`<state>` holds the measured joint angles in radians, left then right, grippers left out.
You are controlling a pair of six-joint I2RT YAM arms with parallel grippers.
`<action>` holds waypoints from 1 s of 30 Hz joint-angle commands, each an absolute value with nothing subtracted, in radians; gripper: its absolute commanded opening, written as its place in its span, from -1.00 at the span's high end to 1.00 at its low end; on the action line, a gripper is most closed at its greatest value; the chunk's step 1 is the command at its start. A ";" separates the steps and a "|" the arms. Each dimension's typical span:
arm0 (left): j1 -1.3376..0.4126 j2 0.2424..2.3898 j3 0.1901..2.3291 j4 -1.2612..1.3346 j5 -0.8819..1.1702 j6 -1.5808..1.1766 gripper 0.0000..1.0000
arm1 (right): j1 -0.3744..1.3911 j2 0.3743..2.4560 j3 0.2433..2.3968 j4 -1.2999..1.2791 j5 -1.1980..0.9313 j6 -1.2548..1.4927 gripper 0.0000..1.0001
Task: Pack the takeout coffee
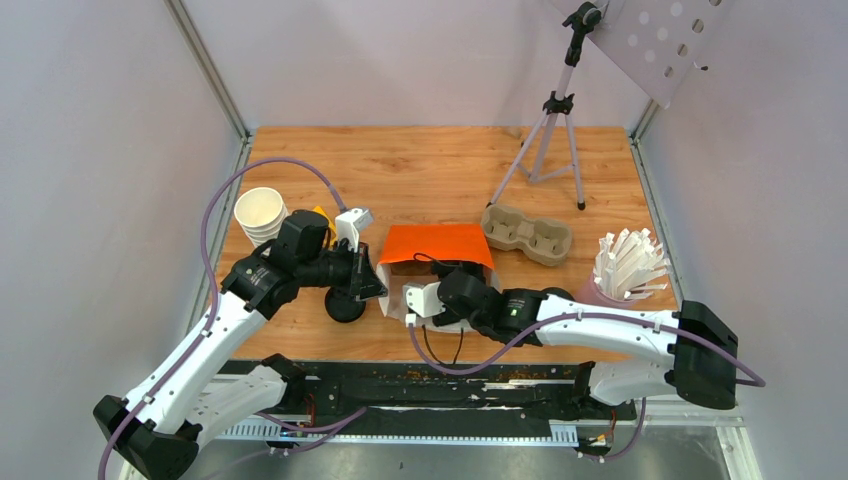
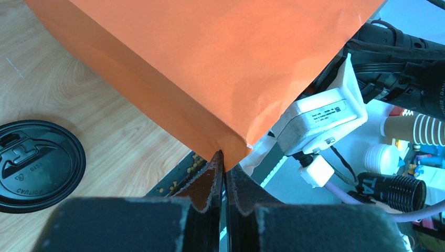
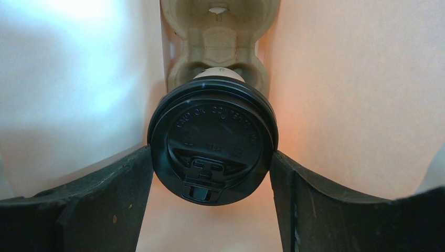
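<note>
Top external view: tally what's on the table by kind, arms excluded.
Orange paper bag: 1
Brown moulded-pulp cup carrier: 1
Stack of lidless white paper cups: 1
Loose round black plastic lid: 1
Pink cup of flat white sticks: 1
Black-and-grey tripod: 1
Partly hidden yellow item: 1
Total: 7

You're looking at matt, smooth paper on the orange paper bag (image 1: 437, 243), lying on a grained wooden table (image 1: 420, 165). Inside the bag, the takeout coffee (image 3: 212, 142) has a glossy black plastic lid; the cup carrier (image 3: 218, 47) is rough moulded pulp.
</note>
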<state>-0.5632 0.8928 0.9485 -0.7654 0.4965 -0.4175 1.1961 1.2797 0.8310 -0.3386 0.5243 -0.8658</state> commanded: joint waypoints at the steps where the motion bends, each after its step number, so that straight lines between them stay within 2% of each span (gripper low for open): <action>1: -0.569 0.888 0.956 -0.726 0.521 -0.426 0.81 | 1.191 1.276 0.842 -0.314 0.548 -0.855 -0.44; 18: -0.568 0.885 0.939 -0.712 0.523 -0.433 0.81 | 1.189 1.284 0.858 -0.349 0.590 -0.819 -0.43; 30: -0.569 0.877 0.933 -0.711 0.533 -0.435 0.81 | 1.168 1.262 0.797 -0.280 0.554 -0.808 -0.45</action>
